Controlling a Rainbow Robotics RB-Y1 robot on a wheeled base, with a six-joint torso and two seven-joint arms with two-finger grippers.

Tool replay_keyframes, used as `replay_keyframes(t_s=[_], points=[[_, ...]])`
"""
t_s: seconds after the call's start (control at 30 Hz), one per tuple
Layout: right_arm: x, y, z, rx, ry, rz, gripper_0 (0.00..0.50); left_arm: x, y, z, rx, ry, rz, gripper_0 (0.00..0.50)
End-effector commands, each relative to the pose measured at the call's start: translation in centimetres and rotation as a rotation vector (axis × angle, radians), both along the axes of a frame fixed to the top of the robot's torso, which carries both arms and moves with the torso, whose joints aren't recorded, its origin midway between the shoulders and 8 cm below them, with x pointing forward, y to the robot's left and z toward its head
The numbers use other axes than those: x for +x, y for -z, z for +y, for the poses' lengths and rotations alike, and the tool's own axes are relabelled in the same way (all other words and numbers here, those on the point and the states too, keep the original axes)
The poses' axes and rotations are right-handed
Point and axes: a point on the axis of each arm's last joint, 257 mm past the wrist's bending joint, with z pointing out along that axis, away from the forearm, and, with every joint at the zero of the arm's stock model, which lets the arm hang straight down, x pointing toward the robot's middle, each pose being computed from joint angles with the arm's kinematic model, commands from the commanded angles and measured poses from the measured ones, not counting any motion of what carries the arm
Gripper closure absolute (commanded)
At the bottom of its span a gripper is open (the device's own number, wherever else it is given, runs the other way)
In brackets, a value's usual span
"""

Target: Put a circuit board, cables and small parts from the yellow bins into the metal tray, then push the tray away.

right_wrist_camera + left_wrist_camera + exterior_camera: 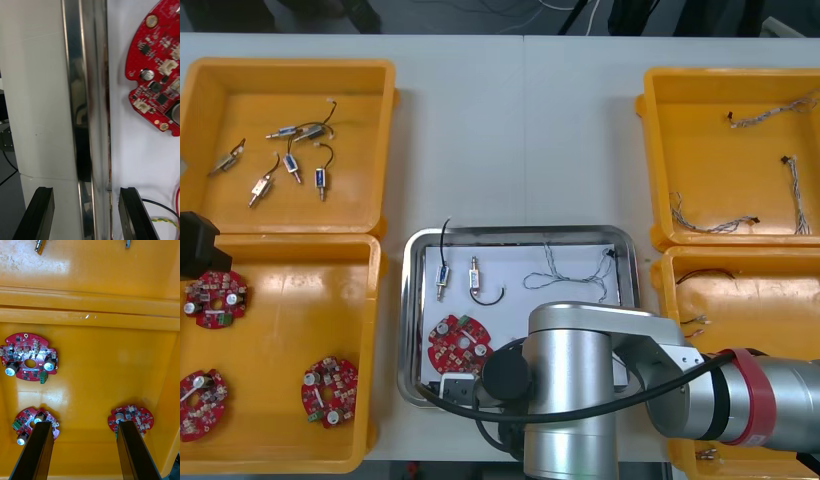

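The metal tray, white inside, holds a circuit board at its near left, with two small metal parts and a twisted cable farther in. The right arm lies across the tray's near edge and covers part of it. The right gripper has its fingers spread wide, one on either side of the near rim. The left gripper, also wide, hangs over the near left yellow bin, which holds three boards.
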Motion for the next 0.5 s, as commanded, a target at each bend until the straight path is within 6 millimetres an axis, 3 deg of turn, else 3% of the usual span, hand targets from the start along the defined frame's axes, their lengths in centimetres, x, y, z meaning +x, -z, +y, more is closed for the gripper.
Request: replay_keyframes(t_s=[0.03, 0.5], points=[[-1.55, 0.18, 1.40, 0.017, -0.028, 0.010, 0.000, 0.13, -1.70, 1.56, 0.092, 0.070, -0.043, 0.000], [-1.14, 0.50, 0.88, -0.006, -0.036, -0.023, 0.000, 0.13, -1.70, 1.56, 0.092, 0.070, -0.043, 0.000]])
